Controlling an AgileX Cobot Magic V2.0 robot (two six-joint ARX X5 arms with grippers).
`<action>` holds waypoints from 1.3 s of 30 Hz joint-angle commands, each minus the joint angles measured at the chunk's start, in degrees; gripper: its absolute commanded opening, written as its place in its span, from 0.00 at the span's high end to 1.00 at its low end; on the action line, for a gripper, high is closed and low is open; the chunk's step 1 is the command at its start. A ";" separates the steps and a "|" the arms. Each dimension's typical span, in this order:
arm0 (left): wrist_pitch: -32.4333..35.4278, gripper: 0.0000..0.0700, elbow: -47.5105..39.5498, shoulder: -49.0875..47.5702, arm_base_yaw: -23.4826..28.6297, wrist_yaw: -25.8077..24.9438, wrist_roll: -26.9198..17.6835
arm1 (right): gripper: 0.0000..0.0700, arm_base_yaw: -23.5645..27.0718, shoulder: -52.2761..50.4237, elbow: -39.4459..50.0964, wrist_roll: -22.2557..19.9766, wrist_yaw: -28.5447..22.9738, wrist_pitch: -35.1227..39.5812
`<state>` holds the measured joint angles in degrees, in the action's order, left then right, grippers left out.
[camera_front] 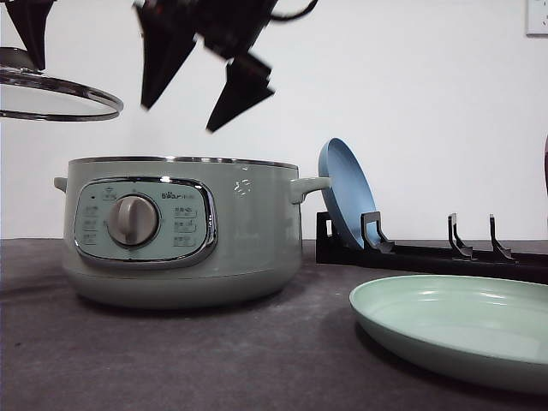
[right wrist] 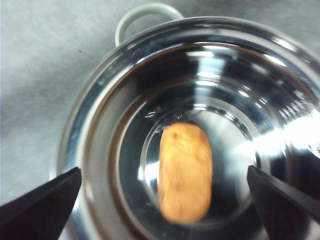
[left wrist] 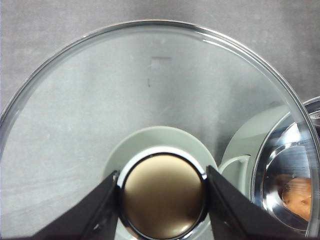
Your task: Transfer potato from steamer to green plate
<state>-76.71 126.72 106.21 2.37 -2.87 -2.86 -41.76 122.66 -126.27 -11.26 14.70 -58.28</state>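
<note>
- I see the smooth oblong orange-brown potato point(right wrist: 185, 172) lying on the shiny steel floor inside the large round sage-green steamer point(camera_front: 248, 231), roughly in the middle of the bowl; through the left wrist camera a sliver of it point(left wrist: 298, 196) also shows inside the open pot.
- The steamer stands uncovered on the dark grey desk point(camera_front: 171, 360), its silver dial and chrome-rimmed panel facing my front camera.
- My right pincer point(camera_front: 201, 81) hangs above the pot's open mouth with its black fingers spread wide apart, holding nothing; in its wrist camera the two fingertips point(right wrist: 42, 207) sit to either side of the potato, well clear of it.
- My left pincer point(left wrist: 162, 200) is clamped on the round knob of the clear glass lid point(left wrist: 125, 100), one finger pressed against each side of the knob, and the lid point(camera_front: 51, 90) is held in the air up and to the left of the steamer.
- The wide shallow pale mint-green plate point(camera_front: 462, 330) rests on the desk to the right of the steamer, apart from it.
- Behind the green plate, a smaller blue plate point(camera_front: 344, 193) stands on edge in a black slotted rack point(camera_front: 428, 253).
</note>
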 commanded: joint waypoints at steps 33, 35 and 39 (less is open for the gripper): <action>1.31 1.00 2.78 -0.59 0.02 -0.09 0.53 | 0.08 0.46 13.94 -1.64 -2.19 -1.05 5.33; 1.29 1.00 2.78 -0.59 0.02 -0.09 0.53 | 0.22 0.46 14.07 -1.64 -2.07 -1.05 5.25; 1.34 1.00 2.78 -0.59 0.02 -0.09 0.53 | 0.45 0.49 14.07 -1.64 -1.15 -1.01 4.59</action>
<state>-76.93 126.76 106.21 2.37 -2.87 -2.84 -40.77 135.04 -126.32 -13.16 13.47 -53.60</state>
